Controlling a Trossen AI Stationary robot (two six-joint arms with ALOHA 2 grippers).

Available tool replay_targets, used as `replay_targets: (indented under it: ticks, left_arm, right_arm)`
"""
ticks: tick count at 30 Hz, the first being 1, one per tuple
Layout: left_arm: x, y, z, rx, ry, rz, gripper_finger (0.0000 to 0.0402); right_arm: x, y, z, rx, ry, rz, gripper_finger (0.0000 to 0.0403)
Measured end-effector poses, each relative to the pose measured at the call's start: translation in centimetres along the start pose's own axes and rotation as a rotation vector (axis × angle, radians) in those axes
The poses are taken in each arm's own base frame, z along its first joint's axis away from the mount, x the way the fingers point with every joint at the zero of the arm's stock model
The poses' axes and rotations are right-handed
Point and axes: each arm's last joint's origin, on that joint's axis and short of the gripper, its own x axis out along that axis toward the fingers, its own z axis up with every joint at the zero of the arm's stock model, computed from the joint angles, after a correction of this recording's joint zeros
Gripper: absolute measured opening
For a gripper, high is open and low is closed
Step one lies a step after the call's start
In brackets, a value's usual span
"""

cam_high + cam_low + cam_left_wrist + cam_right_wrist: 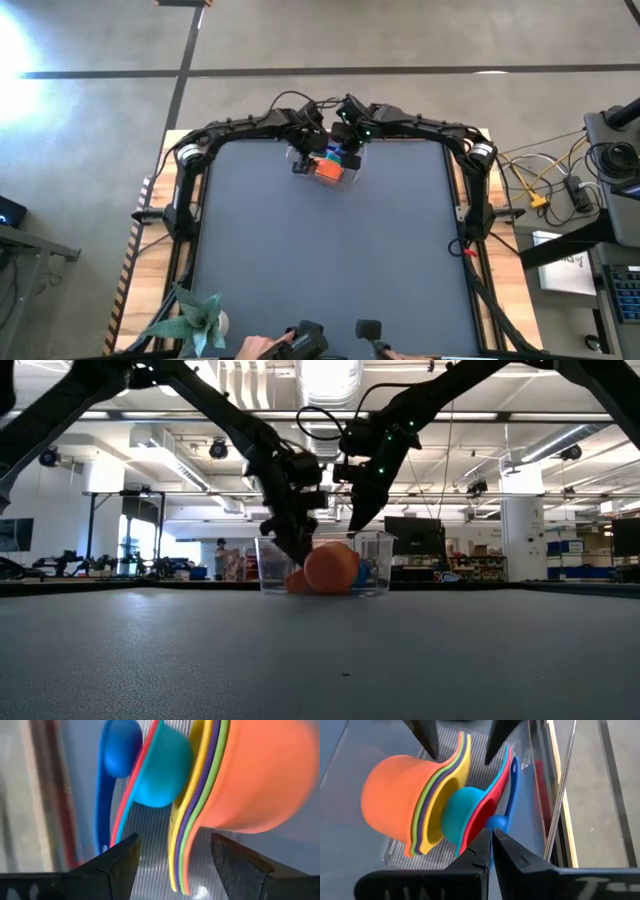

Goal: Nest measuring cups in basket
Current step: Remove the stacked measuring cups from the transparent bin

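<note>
The clear basket (352, 172) (378, 542) stands near the middle of the table's far edge. All the measuring cups lie on their sides in it. Yellow, purple and green sit nested in the big orange cup (395, 790) (260, 775). The red cup sits in the light blue one, and the blue cup (511, 780) lies beside them. My left gripper (174, 851) (300, 160) reaches down into the basket, open, with a finger on either side of the nested stack's handles (184, 845), touching none. My right gripper (491, 840) (350, 135) hovers shut just above the blue cup.
The grey mat (320, 260) stretches bare toward the near edge. A small plant (195, 318) stands at the near left corner. A person's hand (258, 346) and two dark devices (335, 338) are at the near edge. Cables and equipment (560, 185) lie off to the right.
</note>
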Motion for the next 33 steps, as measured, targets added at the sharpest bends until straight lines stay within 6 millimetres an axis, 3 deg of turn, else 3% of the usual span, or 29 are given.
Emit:
replay_targets:
  ticks: [13,19,25,33]
  left_arm:
    - [2.3,1.0,0.5,-0.109,0.037,-0.074,0.0224]
    - [3.8,1.9,0.8,-0.142,0.107,-0.135,0.0202]
    - [5.1,2.8,1.2,-0.181,0.165,-0.155,0.015]
    - [3.9,3.9,2.5,-0.196,0.153,-0.136,0.0027]
  right_arm:
    - [0.0,-0.1,0.2,-0.006,-0.022,-0.012,0.0009]
    - [0.0,-0.1,0.2,-0.013,-0.022,-0.012,0.0009]
    - [0.0,-0.2,0.2,-0.028,-0.028,-0.017,0.0009]
    - [0.0,-0.3,0.1,-0.027,-0.017,-0.023,0.0009]
